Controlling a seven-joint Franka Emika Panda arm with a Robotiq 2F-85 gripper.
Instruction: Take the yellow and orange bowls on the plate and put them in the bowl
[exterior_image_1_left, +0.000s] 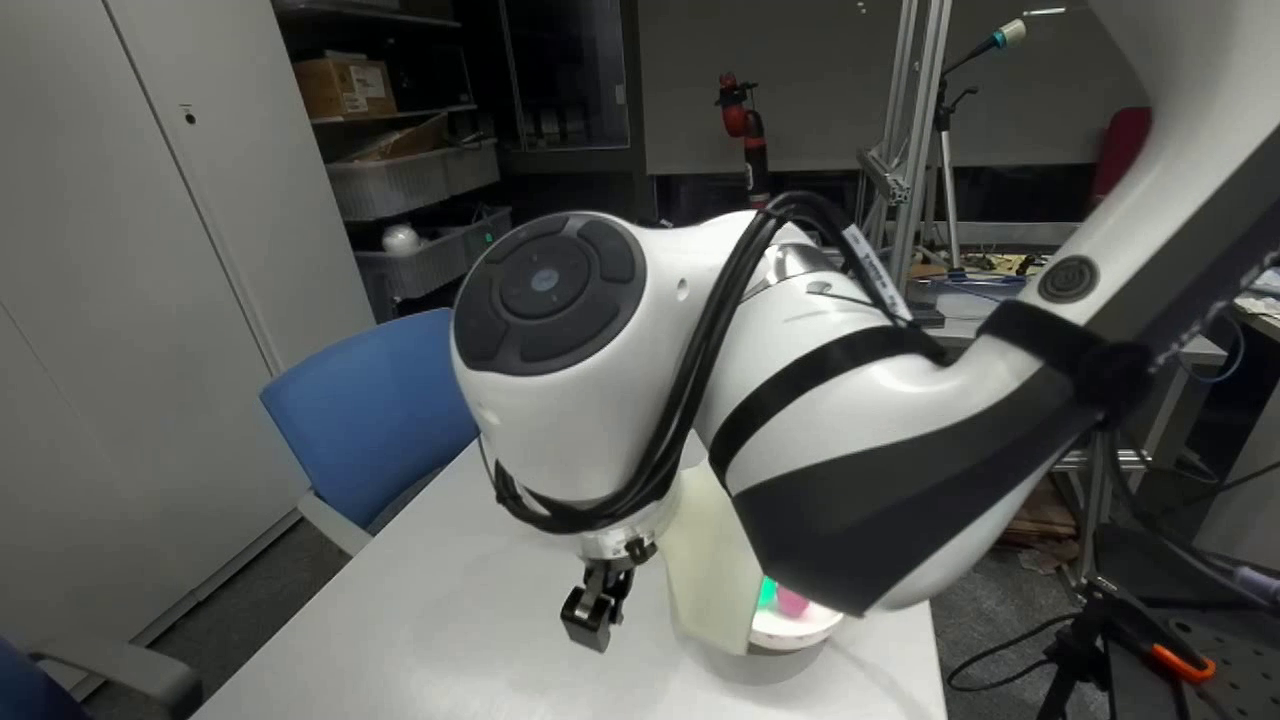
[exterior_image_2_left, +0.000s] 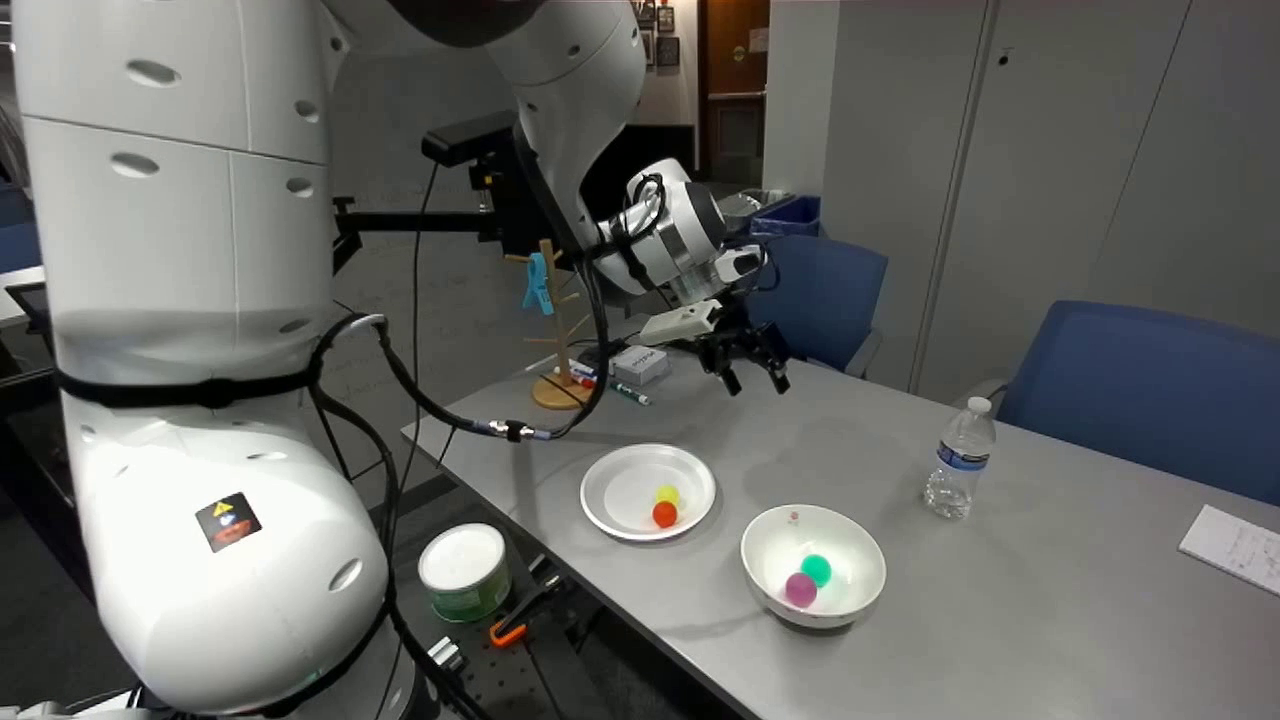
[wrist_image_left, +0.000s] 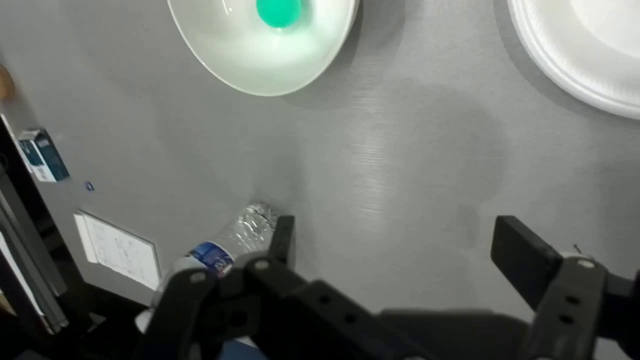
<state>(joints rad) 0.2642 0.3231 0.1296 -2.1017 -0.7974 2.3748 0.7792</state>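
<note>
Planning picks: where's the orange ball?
In an exterior view, the orange ball is on the plate, left of the bowl, in front of the yellow ball.

The hand (exterior_image_1_left: 597, 617) hangs over the table (exterior_image_1_left: 460, 610); the arm (exterior_image_1_left: 850, 480) partly hides the bowl (exterior_image_1_left: 797, 632).

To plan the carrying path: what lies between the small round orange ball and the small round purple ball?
In an exterior view: the rim of the round white plate, a strip of grey tabletop, then the wall of the deep white bowl.
</note>
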